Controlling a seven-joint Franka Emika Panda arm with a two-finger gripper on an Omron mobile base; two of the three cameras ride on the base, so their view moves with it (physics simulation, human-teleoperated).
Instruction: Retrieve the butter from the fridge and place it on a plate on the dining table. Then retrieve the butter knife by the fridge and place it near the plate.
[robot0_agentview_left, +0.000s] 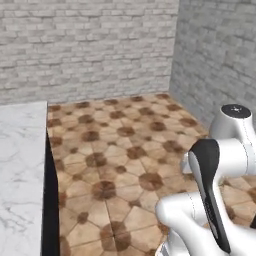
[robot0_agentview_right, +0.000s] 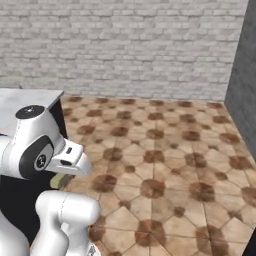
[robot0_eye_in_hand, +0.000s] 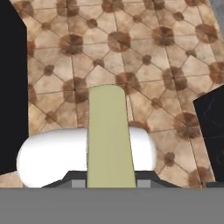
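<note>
Held the butter (robot0_eye_in_hand: 109, 135), a pale yellow-green stick, lengthwise in the claw (robot0_eye_in_hand: 110, 183), jaws nearly closed on its near end, the far end jutting out over the brown tiled floor (robot0_eye_in_hand: 144, 52). Carried it low beside the white arm (robot0_agentview_left: 220, 165), apart from the marble tabletop (robot0_agentview_left: 20, 165) at the left of the left base view. Possibly glimpsed as a small pale patch under the arm's wrist in the right base view, too little showing there to be sure; grey brick walls (robot0_agentview_right: 130, 45) stood behind.
</note>
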